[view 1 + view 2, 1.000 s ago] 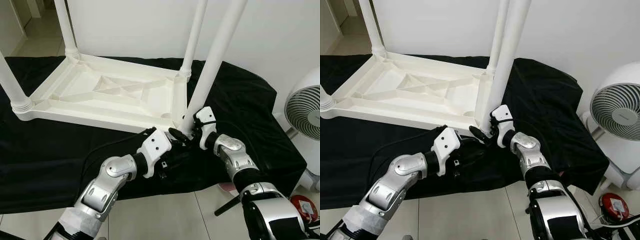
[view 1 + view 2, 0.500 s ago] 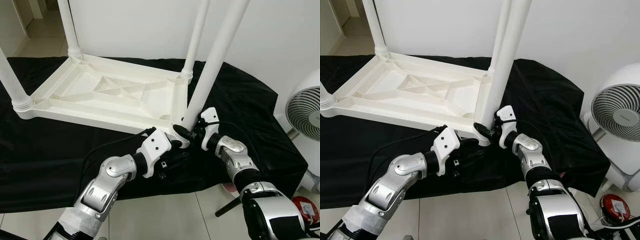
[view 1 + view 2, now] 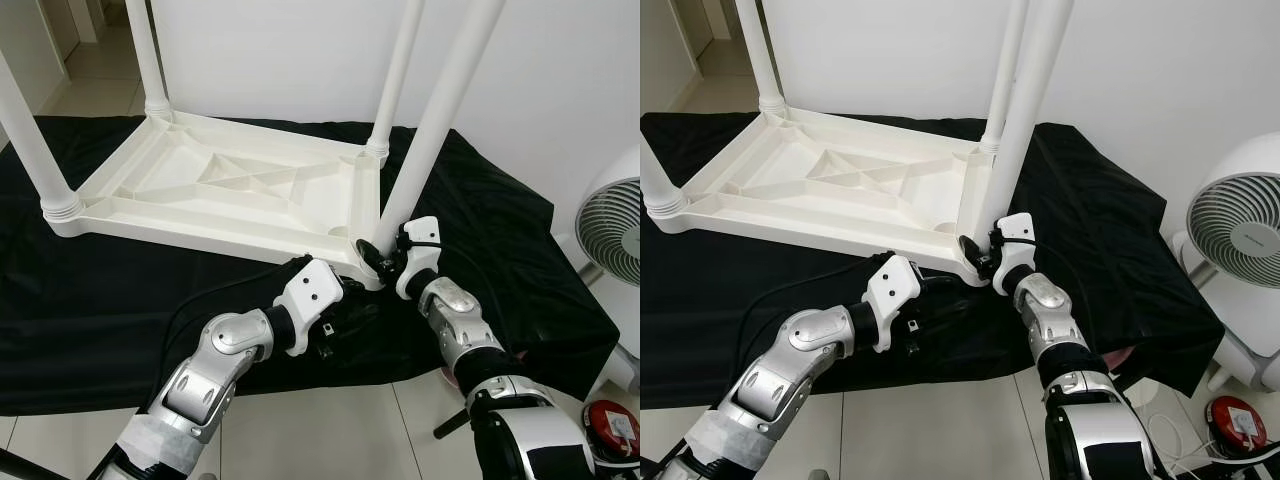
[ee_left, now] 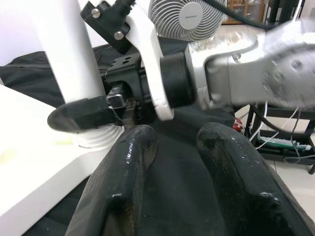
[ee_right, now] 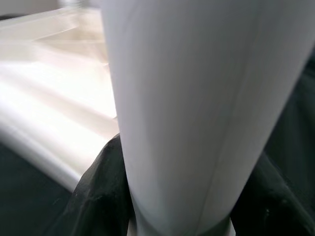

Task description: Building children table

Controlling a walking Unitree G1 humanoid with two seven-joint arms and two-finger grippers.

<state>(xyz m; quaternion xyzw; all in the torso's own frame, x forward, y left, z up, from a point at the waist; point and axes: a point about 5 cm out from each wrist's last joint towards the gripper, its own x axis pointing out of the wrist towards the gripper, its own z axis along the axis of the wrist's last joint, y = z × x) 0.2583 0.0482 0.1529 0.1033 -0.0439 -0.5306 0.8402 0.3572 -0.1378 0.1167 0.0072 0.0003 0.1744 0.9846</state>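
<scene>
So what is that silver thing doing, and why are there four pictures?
That is a robot with two silver arms. Two pictures come from cameras in its head, looking down. The other two come from cameras on its wrists, so they look very close up. A white plastic children's table lies upside down on a black cloth over a work table, legs pointing up. The right end effector grips the bottom of the nearest leg, at the table's corner. The left end effector waits beside that corner, its two black fingers apart and holding nothing. A white fan stands to the right.
</scene>
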